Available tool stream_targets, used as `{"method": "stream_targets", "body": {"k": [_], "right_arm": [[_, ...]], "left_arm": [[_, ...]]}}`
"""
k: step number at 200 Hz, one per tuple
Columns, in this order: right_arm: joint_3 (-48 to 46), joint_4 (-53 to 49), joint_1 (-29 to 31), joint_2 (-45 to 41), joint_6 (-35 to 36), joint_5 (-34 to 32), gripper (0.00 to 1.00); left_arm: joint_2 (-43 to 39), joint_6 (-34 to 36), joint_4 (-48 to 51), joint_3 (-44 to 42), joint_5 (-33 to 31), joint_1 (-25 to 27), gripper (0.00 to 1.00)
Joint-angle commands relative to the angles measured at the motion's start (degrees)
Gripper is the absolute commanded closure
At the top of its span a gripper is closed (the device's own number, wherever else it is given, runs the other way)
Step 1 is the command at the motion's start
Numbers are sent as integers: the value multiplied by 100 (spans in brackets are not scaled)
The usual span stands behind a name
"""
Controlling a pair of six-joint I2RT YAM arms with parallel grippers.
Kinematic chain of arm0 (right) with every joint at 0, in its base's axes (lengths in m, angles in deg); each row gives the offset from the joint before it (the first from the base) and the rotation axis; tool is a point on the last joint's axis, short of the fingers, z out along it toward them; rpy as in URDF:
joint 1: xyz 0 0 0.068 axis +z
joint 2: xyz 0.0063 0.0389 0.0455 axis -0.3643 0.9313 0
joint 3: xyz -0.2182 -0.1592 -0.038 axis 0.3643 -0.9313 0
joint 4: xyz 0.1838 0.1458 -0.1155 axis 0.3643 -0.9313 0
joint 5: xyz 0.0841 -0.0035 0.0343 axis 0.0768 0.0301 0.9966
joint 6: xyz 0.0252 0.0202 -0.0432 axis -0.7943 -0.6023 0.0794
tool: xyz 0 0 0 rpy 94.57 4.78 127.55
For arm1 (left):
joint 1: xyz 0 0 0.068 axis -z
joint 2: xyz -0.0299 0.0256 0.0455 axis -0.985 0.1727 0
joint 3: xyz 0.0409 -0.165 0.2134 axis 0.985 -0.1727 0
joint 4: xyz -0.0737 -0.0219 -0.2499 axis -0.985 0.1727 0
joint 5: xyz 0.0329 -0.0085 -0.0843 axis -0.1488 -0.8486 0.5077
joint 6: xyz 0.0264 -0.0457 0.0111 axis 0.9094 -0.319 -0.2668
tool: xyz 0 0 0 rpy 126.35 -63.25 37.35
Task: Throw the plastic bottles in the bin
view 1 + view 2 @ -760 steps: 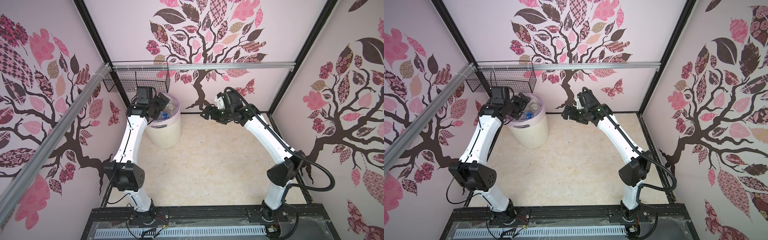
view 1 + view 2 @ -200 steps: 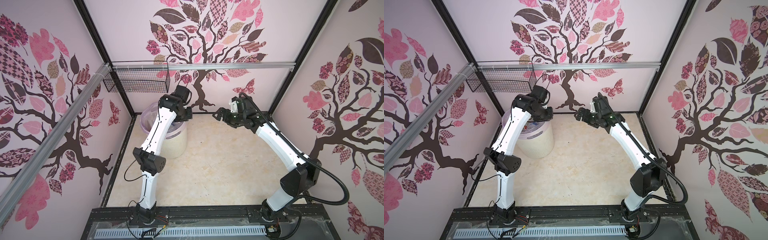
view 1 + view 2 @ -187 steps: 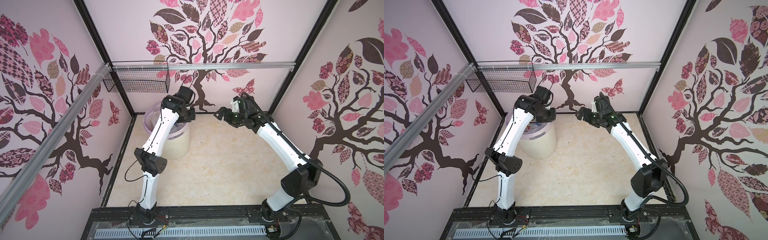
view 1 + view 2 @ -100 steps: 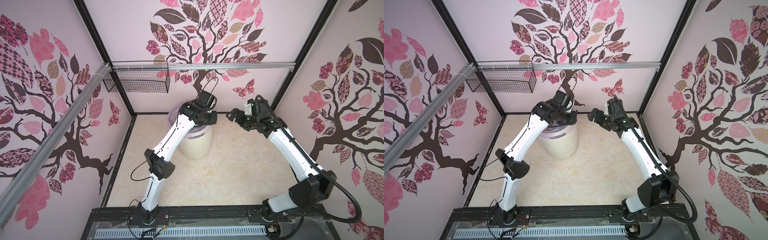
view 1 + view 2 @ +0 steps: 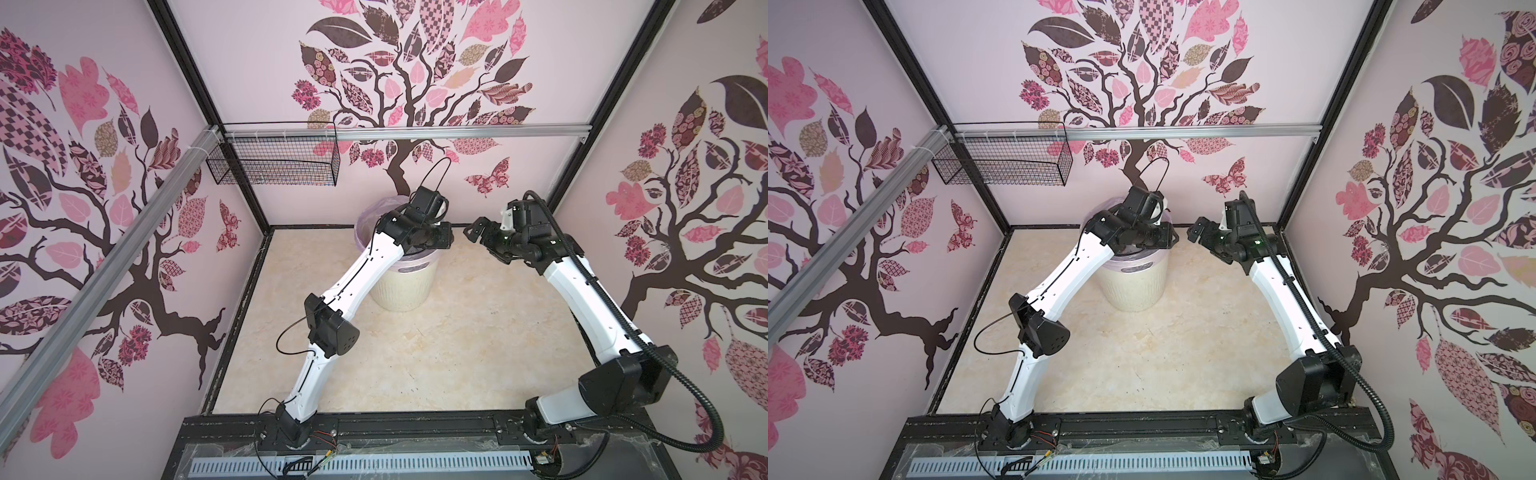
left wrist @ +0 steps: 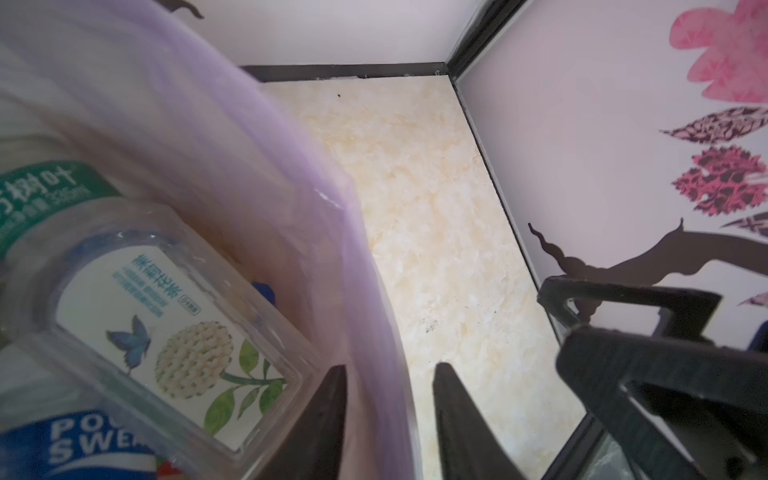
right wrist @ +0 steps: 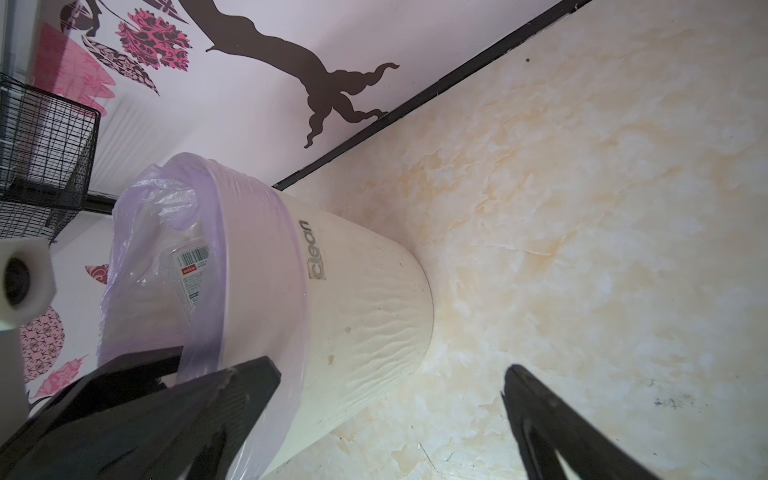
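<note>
Cream-white bin (image 5: 400, 291) upright, long axis vert., mid-frame in a top view, rim betw. close-set jaws of L claw (image 6: 390, 370), grip unclear; R claw (image 5: 476, 232) just right, jaws wide apart.

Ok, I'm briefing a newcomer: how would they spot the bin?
Find the tree trunk painted on the back wall. The bin stands on the floor at its foot. Unlike the hanging black wire basket, it is a cream ribbed bucket lined with lilac plastic.
</note>
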Motion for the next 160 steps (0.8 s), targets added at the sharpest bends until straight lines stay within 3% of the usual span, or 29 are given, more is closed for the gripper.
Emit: {"method": "stream_targets", "body": {"k": [1, 15, 44, 74, 106, 160], "right_arm": [[330, -209, 9, 85, 60, -71, 0], [384, -222, 17, 146, 38, -43, 0], [472, -205, 11, 228, -66, 53, 0], [494, -161, 12, 270, -139, 89, 0], [579, -132, 9, 321, -174, 106, 1], [473, -187, 19, 213, -89, 44, 0]], "left_arm": [[-51, -271, -187, -128, 286, -100, 46], [-125, -263, -36, -140, 130, -130, 36], [-220, -349, 19, -66, -12, -142, 2], [-408, -244, -84, 248, -29, -142, 2], [-882, 186, -73, 241, -461, -214, 2], [-1896, 1046, -308, 12, -1285, -937, 2]]}}
